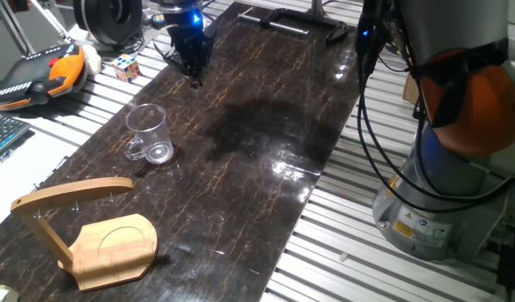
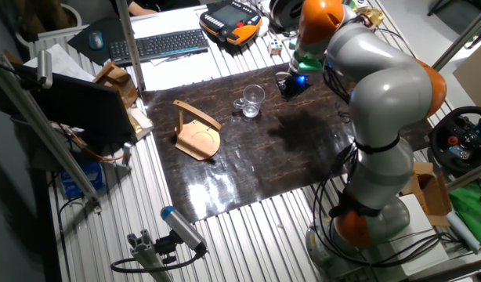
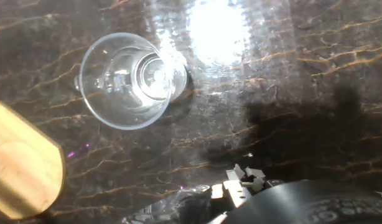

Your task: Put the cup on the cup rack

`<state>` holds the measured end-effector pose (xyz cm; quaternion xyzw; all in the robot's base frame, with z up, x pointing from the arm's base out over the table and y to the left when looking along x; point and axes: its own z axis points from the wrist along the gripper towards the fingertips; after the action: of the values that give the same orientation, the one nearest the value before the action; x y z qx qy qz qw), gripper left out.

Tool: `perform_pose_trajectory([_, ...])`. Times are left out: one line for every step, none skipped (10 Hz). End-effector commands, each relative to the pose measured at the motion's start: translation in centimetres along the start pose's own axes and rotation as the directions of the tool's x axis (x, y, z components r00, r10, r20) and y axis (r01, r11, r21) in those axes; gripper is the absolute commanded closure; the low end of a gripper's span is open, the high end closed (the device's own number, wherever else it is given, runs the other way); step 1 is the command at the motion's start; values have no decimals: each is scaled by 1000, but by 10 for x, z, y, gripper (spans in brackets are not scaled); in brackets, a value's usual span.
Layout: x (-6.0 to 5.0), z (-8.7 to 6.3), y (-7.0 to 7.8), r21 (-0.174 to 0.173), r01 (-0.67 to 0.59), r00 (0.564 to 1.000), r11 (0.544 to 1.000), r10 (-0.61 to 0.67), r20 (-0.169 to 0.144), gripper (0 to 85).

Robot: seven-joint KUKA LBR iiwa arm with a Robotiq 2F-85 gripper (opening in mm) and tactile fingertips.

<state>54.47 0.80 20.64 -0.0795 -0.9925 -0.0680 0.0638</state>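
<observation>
The cup (image 1: 148, 134) is a clear glass mug standing upright on the dark marble-patterned table top, its handle toward the near left. It also shows in the other fixed view (image 2: 252, 100) and from above in the hand view (image 3: 130, 79). The cup rack (image 1: 90, 231) is a light wooden stand at the near left, apart from the cup, with its curved arm and small hooks above the base. It shows in the other fixed view (image 2: 196, 135), and a corner of its base shows in the hand view (image 3: 20, 168). My gripper (image 1: 194, 77) hangs over the far end of the table, well away from the cup and holding nothing. Its dark fingers blend into the table.
A Rubik's cube (image 1: 127, 67), an orange and black teach pendant (image 1: 39, 74) and a keyboard (image 2: 158, 45) lie off the table's left side. The robot base (image 1: 434, 210) stands to the right. A black bracket (image 1: 295, 21) lies at the table's far end.
</observation>
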Motion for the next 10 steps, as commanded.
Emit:
perform_pose_trajectory([0, 0, 0, 4, 20, 1000, 1000, -20, 3, 840])
perform_pose_trajectory([0, 0, 0, 15, 45, 999, 999, -45, 1, 840])
perform_pose_trajectory([0, 0, 0, 24, 77, 997, 997, -77, -12, 840])
perform_pose_trajectory([0, 0, 0, 33, 124, 992, 992, -123, -22, 840])
perform_pose_trajectory([0, 0, 0, 34, 142, 990, 989, -141, -26, 840])
perform_pose_trajectory([0, 0, 0, 34, 140, 990, 990, -140, -18, 840])
perform_pose_trajectory([0, 0, 0, 34, 126, 992, 991, -126, -18, 840])
perform_pose_trajectory([0, 0, 0, 32, 107, 994, 994, -106, -23, 840])
perform_pose_trajectory([0, 0, 0, 22, 81, 996, 996, -80, -25, 837])
perform_pose_trajectory([-1, 2, 11, 9, 49, 998, 999, -49, -27, 797])
